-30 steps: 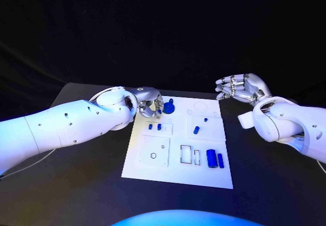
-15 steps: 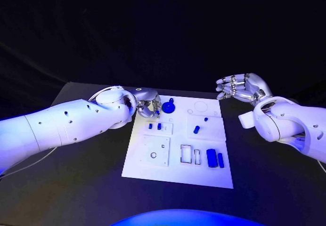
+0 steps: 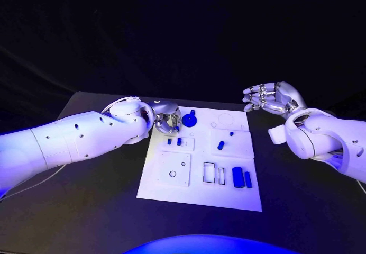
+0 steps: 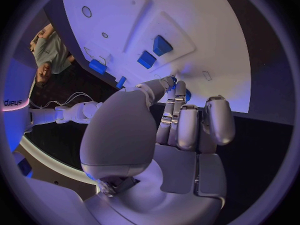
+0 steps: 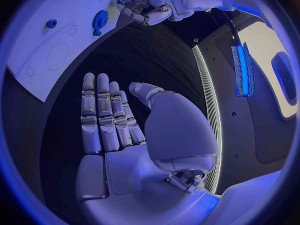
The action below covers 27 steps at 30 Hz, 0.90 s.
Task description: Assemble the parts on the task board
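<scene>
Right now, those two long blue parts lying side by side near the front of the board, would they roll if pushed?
The long blue parts look rounded, so they may roll sideways. They seem small and probably light. They look rigid, likely smooth to hold.
</scene>
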Each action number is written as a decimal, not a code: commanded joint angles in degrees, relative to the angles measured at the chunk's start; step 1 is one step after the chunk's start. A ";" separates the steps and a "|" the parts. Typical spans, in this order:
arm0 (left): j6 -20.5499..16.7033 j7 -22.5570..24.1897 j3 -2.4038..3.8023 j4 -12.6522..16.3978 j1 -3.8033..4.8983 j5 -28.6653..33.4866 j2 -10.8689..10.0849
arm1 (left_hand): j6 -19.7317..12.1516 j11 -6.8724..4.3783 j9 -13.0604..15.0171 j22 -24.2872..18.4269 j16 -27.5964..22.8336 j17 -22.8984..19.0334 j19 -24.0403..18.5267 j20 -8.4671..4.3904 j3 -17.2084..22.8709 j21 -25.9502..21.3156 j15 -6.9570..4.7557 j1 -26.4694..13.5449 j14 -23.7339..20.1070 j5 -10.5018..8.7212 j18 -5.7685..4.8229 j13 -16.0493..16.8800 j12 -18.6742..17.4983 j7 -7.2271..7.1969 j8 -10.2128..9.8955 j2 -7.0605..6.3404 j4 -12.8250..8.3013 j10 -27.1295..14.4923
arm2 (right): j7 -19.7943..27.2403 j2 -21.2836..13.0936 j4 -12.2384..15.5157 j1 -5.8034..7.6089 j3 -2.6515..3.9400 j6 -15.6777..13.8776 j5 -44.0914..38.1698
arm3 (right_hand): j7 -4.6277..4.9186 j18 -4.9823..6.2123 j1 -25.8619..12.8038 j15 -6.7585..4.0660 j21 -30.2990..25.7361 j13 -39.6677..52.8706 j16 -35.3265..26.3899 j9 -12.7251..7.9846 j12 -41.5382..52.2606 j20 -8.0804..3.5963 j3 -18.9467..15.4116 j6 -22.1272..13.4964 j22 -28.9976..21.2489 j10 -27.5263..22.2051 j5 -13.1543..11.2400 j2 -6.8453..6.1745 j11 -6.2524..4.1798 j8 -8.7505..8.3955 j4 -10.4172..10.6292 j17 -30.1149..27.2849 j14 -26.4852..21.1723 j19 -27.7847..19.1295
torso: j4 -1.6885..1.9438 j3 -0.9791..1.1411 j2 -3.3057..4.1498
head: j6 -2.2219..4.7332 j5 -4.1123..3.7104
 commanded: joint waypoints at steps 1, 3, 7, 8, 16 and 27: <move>1.57 0.37 -0.02 -0.11 -0.03 0.53 0.27 | 0.52 0.02 0.05 -0.05 0.10 -0.05 0.01 -0.07 -0.14 0.15 -0.18 -0.57 -0.02 -0.24 -0.70 0.02 -0.24 -0.04 0.19 -0.04 0.25 0.43 | 0.49 0.03 0.11 -0.02 0.01 0.31 -0.48 | 0.19 0.68 -0.39 0.09 -0.20 -0.09 -0.34 0.03 -0.39 0.08 -0.02 -0.10 -0.05 0.22 0.25 -0.01 0.15 -0.32 0.22 0.05 -0.34 -0.12 | 0.05 -0.01 0.01 | -0.04 -0.06; 1.71 0.29 -0.06 -0.21 -0.06 0.56 0.38 | 0.52 0.02 0.05 -0.10 0.11 -0.03 -0.03 -0.07 -0.14 0.11 -0.18 -0.61 -0.03 -0.28 -0.69 0.02 -0.28 -0.04 0.18 -0.03 0.27 0.43 | 0.50 0.04 0.11 -0.02 0.01 0.31 -0.48 | 0.19 0.68 -0.39 0.09 -0.20 -0.09 -0.34 0.03 -0.39 0.08 -0.02 -0.10 -0.05 0.22 0.25 -0.01 0.15 -0.32 0.22 0.05 -0.34 -0.12 | 0.07 -0.02 0.01 | -0.05 -0.09; 2.21 0.11 -0.12 -0.31 -0.13 0.58 0.54 | 0.52 0.02 0.05 -0.10 0.11 -0.03 -0.03 -0.07 -0.14 0.11 -0.18 -0.61 -0.03 -0.28 -0.69 0.02 -0.28 -0.04 0.18 -0.03 0.27 0.43 | 0.50 0.06 0.11 -0.02 0.01 0.30 -0.48 | 0.19 0.68 -0.39 0.09 -0.20 -0.09 -0.34 0.03 -0.39 0.08 -0.02 -0.10 -0.05 0.22 0.25 -0.01 0.15 -0.32 0.22 0.05 -0.34 -0.12 | 0.05 -0.02 -0.01 | -0.05 -0.06; 2.35 0.08 -0.13 -0.33 -0.14 0.58 0.56 | 0.51 0.03 0.05 -0.08 0.08 -0.08 -0.02 -0.06 -0.13 0.12 -0.17 -0.63 -0.05 -0.30 -0.69 0.02 -0.32 -0.03 0.17 0.01 0.29 0.43 | 0.50 0.06 0.11 -0.02 0.01 0.30 -0.48 | 0.19 0.68 -0.39 0.09 -0.20 -0.09 -0.34 0.03 -0.39 0.08 -0.02 -0.10 -0.05 0.22 0.25 -0.01 0.15 -0.32 0.22 0.05 -0.34 -0.12 | 0.02 -0.02 -0.01 | -0.07 -0.06; 3.39 -0.15 -0.19 -0.41 -0.17 0.58 0.66 | 0.50 0.03 0.05 -0.26 0.04 -0.19 -0.12 -0.06 -0.12 -0.01 -0.16 -0.65 -0.09 -0.33 -0.65 0.02 -0.35 -0.02 0.16 0.04 0.30 0.42 | 0.49 0.03 0.13 -0.02 0.01 0.27 -0.48 | 0.19 0.68 -0.39 0.09 -0.20 -0.09 -0.34 0.03 -0.39 0.08 -0.02 -0.10 -0.05 0.22 0.25 -0.01 0.15 -0.32 0.22 0.05 -0.34 -0.12 | 0.03 -0.02 -0.02 | -0.08 -0.07; 3.75 -0.39 -0.31 -0.67 -0.18 0.58 0.78 | 0.28 0.12 -0.01 -0.37 0.01 -0.23 -0.22 -0.04 -0.11 -0.12 -0.11 -0.79 -0.15 -0.42 -0.63 -0.02 -0.61 0.05 0.00 0.03 0.35 0.26 | 0.50 0.01 0.18 -0.02 0.01 0.24 -0.48 | 0.20 0.69 -0.44 0.10 -0.24 -0.11 -0.39 0.03 -0.48 0.10 -0.03 -0.14 -0.13 0.22 0.22 -0.04 0.16 -0.36 0.27 0.07 -0.36 -0.13 | 0.00 0.02 -0.04 | 0.01 0.07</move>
